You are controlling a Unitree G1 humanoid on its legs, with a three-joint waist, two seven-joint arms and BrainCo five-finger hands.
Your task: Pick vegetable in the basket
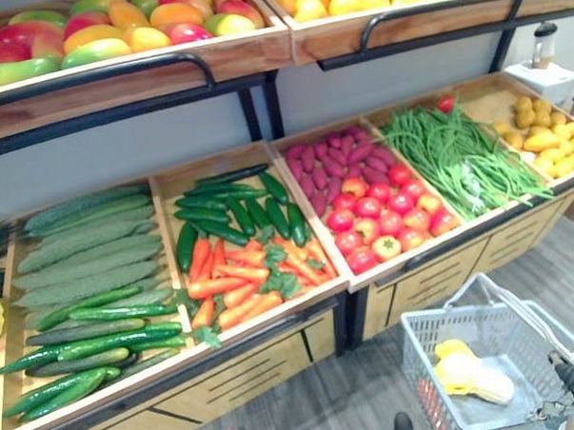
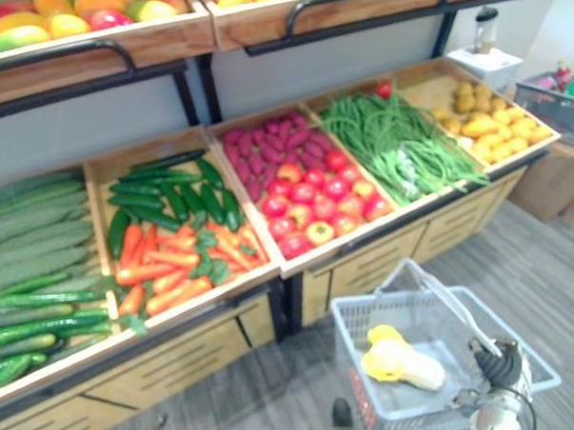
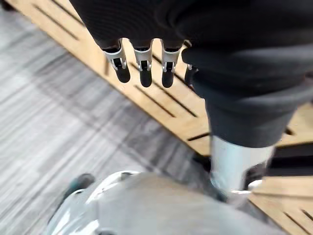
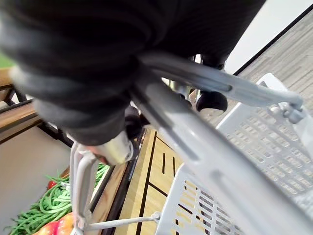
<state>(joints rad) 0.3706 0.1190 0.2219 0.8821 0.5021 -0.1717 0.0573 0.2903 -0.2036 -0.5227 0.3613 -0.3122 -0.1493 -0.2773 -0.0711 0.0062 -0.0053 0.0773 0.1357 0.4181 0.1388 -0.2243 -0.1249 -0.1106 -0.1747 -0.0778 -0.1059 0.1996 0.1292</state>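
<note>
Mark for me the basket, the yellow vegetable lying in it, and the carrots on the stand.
basket (image 2: pixel 387 317), right eye view, on its grey mesh wall.
yellow vegetable (image 2: pixel 400 360), right eye view, on its middle.
carrots (image 1: pixel 235 279), left eye view, on the middle of the orange pile.

Stereo head pair, eyes slightly apart, looks down on one produce shelf (image 1: pixel 246 364) and basket (image 2: pixel 350 341); left wrist camera looks closely along the left hand (image 3: pixel 146 19) to the floor (image 3: pixel 49 98), the right along the right hand (image 4: pixel 73 63) past the basket's handle (image 4: pixel 195 147).
</note>
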